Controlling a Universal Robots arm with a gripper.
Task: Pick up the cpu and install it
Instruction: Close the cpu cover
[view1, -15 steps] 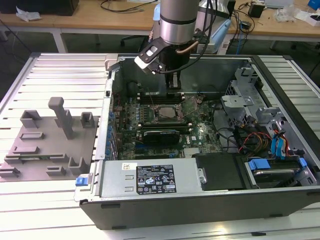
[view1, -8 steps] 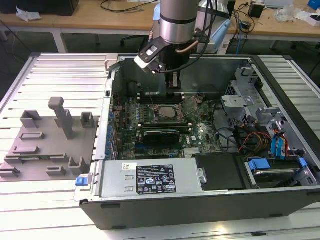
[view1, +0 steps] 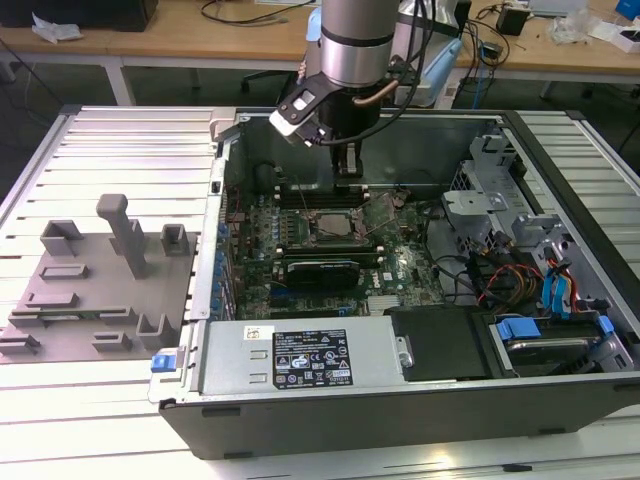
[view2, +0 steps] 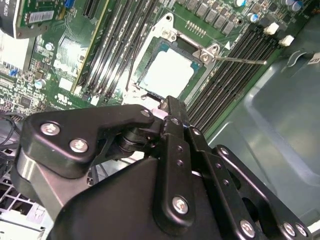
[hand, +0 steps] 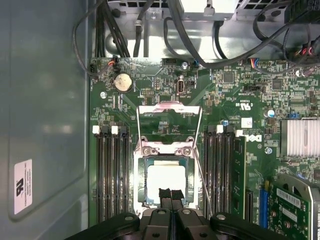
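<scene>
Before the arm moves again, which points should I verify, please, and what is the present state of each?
1. The cpu lies inside the socket frame: ok.
2. The load plate stands raised: ok.
3. The lever is released: ok.
4. The claw is shut and holds nothing: ok.
5. The cpu sits flat and rightly turned: cannot tell.
6. The claw tips are clear of the cpu: cannot tell.

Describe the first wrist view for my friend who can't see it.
A silvery square cpu lies in its socket on a green circuit board, the metal frame flipped open. The black claw, shut, hangs over the cpu's edge.
</scene>
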